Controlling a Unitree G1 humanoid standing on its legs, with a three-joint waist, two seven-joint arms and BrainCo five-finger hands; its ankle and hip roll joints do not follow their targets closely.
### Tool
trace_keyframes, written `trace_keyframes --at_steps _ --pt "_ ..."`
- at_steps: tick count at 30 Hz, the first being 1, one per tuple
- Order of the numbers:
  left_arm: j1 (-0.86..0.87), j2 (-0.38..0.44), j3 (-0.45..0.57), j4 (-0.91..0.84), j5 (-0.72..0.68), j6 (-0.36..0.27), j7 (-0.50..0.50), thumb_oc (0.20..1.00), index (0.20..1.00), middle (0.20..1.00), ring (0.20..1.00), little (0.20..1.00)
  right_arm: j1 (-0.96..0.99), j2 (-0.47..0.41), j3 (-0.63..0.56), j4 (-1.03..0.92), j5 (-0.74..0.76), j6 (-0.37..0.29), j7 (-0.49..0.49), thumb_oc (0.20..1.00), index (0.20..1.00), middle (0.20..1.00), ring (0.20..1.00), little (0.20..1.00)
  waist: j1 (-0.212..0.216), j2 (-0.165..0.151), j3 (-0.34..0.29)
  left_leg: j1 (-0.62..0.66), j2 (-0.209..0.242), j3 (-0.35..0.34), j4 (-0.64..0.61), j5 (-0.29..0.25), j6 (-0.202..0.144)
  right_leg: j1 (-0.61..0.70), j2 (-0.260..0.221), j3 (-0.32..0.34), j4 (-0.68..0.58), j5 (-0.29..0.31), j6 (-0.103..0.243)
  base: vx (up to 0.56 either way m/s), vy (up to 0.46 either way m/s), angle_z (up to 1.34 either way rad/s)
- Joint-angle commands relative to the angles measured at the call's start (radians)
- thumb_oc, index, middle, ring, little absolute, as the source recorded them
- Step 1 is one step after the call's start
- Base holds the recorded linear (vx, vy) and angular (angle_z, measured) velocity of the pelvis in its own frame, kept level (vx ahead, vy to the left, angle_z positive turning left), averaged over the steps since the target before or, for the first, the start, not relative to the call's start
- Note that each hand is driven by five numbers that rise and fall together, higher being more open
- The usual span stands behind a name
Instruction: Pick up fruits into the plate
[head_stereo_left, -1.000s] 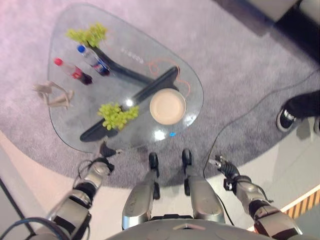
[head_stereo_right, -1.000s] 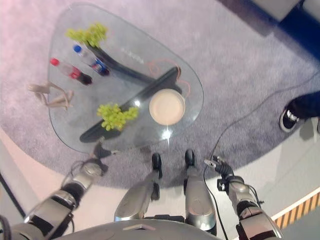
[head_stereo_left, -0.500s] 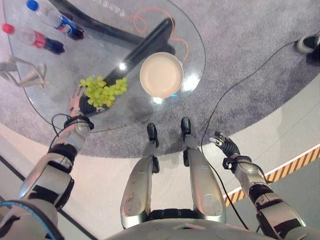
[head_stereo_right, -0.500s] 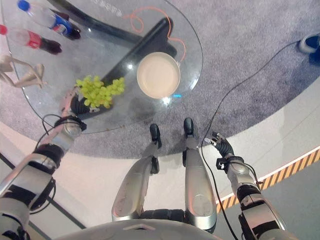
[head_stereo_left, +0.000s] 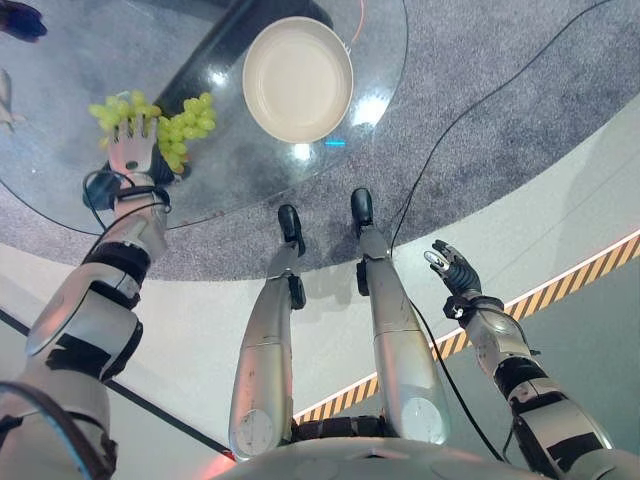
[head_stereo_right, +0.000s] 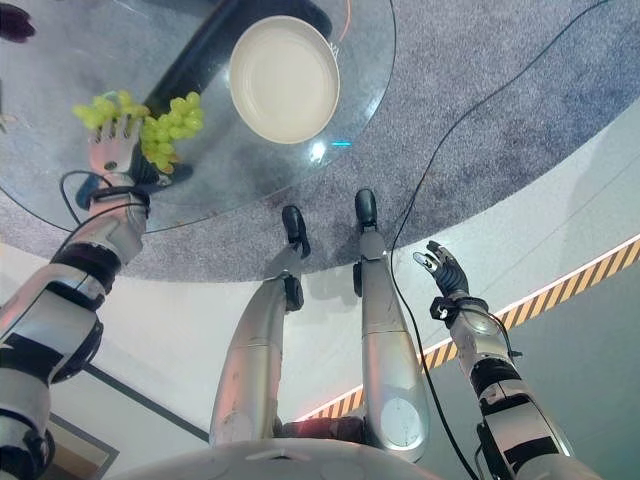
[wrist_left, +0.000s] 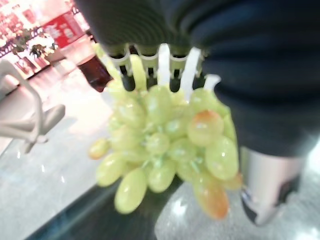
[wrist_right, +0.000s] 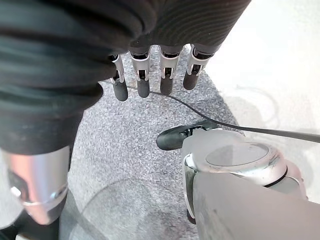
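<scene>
L hand (head_stereo_left: 130, 150) fingers laid on grapes (head_stereo_left: 185, 125), R hand (head_stereo_left: 455, 272) relaxed by side

I see a rounded glass table (head_stereo_left: 60, 190) standing on grey carpet (head_stereo_left: 480, 150). On the glass lie a bunch of green grapes (head_stereo_left: 185, 125) and, beside it toward my right, a round cream plate (head_stereo_left: 297, 78) with nothing on it.
</scene>
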Motion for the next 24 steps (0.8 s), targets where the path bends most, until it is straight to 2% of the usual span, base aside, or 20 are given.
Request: trace_keyframes --at_steps 1,4,5,7,10,15,17,18,24 --pt "0.006 0.058 0.026 0.056 0.021 0.108 0.016 1.000 1.000 1.000 1.000 1.000 0.065 -0.016 -0.002 -0.063 0.074 -0.033 0.011 1.000 1.000 1.000 1.000 1.000 -0.009 -0.028 -0.037 -0.014 -0.071 -0.061 0.064 -0.091 0.026 -0.036 0.088 -0.023 0.110 -0.060 0.008 0.02 0.057 -0.04" --pt "-0.033 0.056 0.030 0.099 0.000 0.163 0.047 1.000 1.000 1.000 1.000 1.000 0.065 -0.009 -0.002 -0.063 0.120 -0.043 0.033 1.000 1.000 1.000 1.000 1.000 -0.019 -0.044 -0.037 -0.053 -0.072 -0.060 0.104 -0.108 0.028 -0.068 0.096 -0.014 0.131 -0.058 0.009 0.03 0.024 -0.08" --pt "-0.033 0.056 0.029 0.099 0.000 0.162 0.047 1.000 1.000 1.000 1.000 1.000 0.065 -0.009 -0.003 -0.063 0.121 -0.043 0.033 1.000 1.000 1.000 1.000 1.000 -0.018 -0.044 -0.037 -0.053 -0.072 -0.060 0.105 -0.108 0.028 -0.069 0.096 -0.014 0.131 -0.058 0.009 0.03 0.007 -0.11" --pt "-0.059 0.056 0.035 0.128 -0.008 0.208 0.078 1.000 1.000 1.000 1.000 1.000 0.070 -0.003 -0.002 -0.073 0.151 -0.039 0.045 1.000 1.000 1.000 1.000 1.000 -0.026 -0.058 -0.037 -0.076 -0.073 -0.061 0.130 -0.120 0.028 -0.087 0.105 -0.009 0.146 -0.057 0.010 0.04 0.021 -0.11" --pt "-0.093 0.060 0.033 0.165 -0.017 0.234 0.086 1.000 1.000 1.000 1.000 1.000 0.069 -0.006 0.000 -0.063 0.174 -0.047 0.075 1.000 1.000 1.000 1.000 1.000 -0.033 -0.067 -0.037 -0.099 -0.074 -0.063 0.153 -0.130 0.026 -0.105 0.110 -0.003 0.158 -0.058 0.010 0.04 0.032 -0.08" --pt "-0.129 0.069 0.013 0.197 0.016 0.236 0.002 1.000 1.000 1.000 1.000 1.000 0.071 -0.006 -0.002 -0.073 0.207 -0.063 0.090 1.000 1.000 1.000 1.000 1.000 -0.042 -0.073 -0.037 -0.130 -0.076 -0.066 0.177 -0.145 0.026 -0.133 0.117 0.001 0.172 -0.059 0.012 0.01 0.008 -0.01" --pt "-0.126 0.070 -0.006 0.209 -0.007 0.262 -0.041 1.000 1.000 1.000 1.000 1.000 0.070 -0.009 -0.009 -0.091 0.223 -0.064 0.089 1.000 1.000 1.000 1.000 1.000 -0.045 -0.073 -0.037 -0.149 -0.074 -0.065 0.187 -0.148 0.023 -0.150 0.120 0.002 0.180 -0.058 0.013 0.02 0.021 -0.05" --pt "-0.126 0.068 -0.015 0.214 -0.023 0.263 -0.052 0.200 0.200 0.200 0.200 0.200 0.067 -0.013 -0.009 -0.094 0.231 -0.067 0.091 1.000 1.000 1.000 1.000 1.000 -0.046 -0.074 -0.037 -0.153 -0.073 -0.065 0.189 -0.151 0.023 -0.154 0.120 0.001 0.181 -0.057 0.014 0.01 0.023 -0.10" --pt "-0.119 0.066 -0.022 0.175 -0.053 0.292 -0.077 0.200 0.200 0.200 0.200 0.200 0.075 -0.015 -0.016 -0.138 0.239 -0.072 0.094 1.000 1.000 1.000 1.000 1.000 -0.048 -0.074 -0.037 -0.166 -0.072 -0.062 0.189 -0.155 0.023 -0.168 0.125 0.003 0.179 -0.056 0.014 0.00 0.004 -0.09"
